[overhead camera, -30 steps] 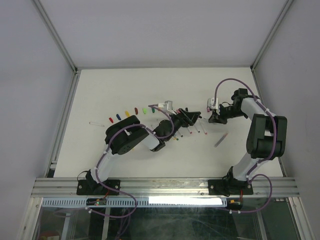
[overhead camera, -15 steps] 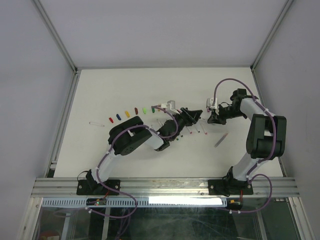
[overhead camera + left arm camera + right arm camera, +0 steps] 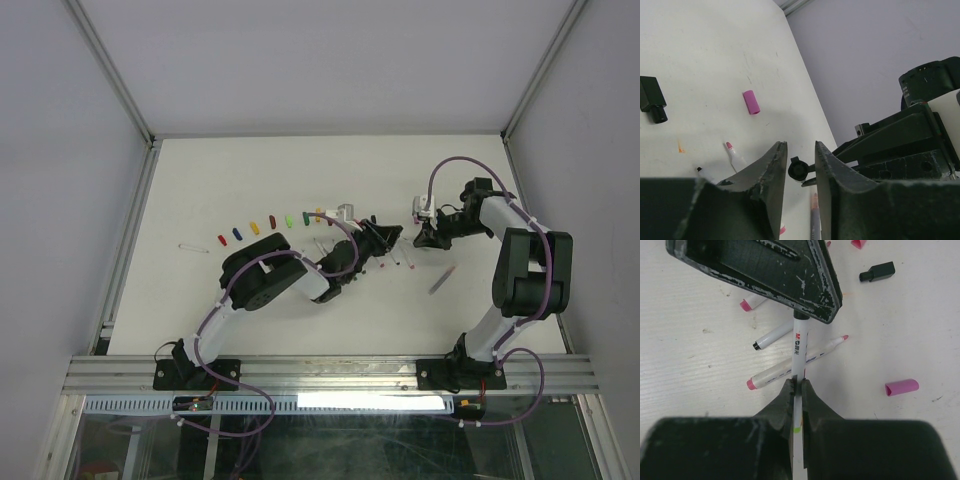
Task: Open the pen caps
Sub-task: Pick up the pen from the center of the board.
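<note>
My right gripper [image 3: 798, 385] is shut on a white pen [image 3: 799, 347], held above the table. The pen's black cap [image 3: 798, 169] points at my left gripper [image 3: 800, 150], whose jaws stand narrowly open on either side of it, with a small gap still showing. From above, the left gripper [image 3: 388, 236] and right gripper [image 3: 421, 235] meet nose to nose at the table's middle. Loose pen caps lie in a row [image 3: 254, 227] to the left. A pink cap [image 3: 901, 387] and a black cap [image 3: 877, 272] lie nearby.
Several uncapped white pens [image 3: 772, 375] lie on the table under the grippers. A grey pen [image 3: 441, 280] lies to the right of them, and a thin clear barrel [image 3: 190, 247] at the far left. Walls enclose the table on three sides.
My left gripper has moved right up to the held pen, and its jaws have narrowed around the black cap. The right gripper has kept still with the pen.
</note>
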{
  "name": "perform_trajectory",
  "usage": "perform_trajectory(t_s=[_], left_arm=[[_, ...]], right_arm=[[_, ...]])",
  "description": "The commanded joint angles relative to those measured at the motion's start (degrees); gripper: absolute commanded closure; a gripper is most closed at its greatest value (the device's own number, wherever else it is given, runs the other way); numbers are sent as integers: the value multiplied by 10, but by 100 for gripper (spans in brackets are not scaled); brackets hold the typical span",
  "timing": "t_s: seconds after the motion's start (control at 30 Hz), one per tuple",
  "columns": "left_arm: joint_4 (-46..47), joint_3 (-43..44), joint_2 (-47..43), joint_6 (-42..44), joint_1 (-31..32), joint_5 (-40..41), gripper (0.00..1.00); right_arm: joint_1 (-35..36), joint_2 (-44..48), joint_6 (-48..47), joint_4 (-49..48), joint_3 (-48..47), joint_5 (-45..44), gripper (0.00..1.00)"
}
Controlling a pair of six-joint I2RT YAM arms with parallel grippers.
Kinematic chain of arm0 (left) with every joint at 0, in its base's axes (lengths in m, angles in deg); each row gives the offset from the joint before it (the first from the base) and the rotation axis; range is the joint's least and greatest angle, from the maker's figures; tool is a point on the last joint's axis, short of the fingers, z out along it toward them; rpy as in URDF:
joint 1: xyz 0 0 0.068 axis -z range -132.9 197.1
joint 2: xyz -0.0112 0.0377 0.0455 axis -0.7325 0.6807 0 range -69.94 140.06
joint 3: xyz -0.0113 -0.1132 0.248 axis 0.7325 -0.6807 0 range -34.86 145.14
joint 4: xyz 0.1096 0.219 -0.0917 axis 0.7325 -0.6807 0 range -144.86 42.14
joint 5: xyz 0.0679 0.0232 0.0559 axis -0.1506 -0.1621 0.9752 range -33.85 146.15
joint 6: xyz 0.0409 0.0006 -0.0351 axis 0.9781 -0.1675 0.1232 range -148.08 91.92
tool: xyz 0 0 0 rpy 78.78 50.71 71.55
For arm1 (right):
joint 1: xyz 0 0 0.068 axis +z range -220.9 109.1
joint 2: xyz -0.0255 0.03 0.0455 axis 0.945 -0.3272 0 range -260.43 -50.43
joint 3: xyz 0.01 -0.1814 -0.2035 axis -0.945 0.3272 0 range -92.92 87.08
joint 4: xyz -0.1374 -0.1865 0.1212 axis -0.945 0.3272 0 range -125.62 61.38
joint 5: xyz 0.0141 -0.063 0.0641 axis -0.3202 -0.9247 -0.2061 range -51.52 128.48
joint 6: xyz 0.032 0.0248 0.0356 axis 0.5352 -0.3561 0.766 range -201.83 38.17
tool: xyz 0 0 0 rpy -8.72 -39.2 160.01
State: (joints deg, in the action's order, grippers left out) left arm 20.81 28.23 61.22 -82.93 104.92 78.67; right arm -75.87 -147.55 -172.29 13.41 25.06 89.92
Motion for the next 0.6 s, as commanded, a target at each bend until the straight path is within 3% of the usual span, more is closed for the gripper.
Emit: perform_trajectory(t_s=[0.0, 0.17, 0.3, 0.57], left_arm=[[19, 21, -3, -6, 6, 8, 75], [23, 23, -8, 2, 6, 8, 96], [36, 18, -20, 17, 6, 4, 100], [123, -54, -93, 103, 6, -23, 100]], right_arm=[[6, 22, 5, -11, 2, 24, 100], [8, 27, 5, -8, 4, 26, 100], [8, 40, 18, 1, 1, 32, 100], [8, 147, 161, -9, 4, 23, 50]])
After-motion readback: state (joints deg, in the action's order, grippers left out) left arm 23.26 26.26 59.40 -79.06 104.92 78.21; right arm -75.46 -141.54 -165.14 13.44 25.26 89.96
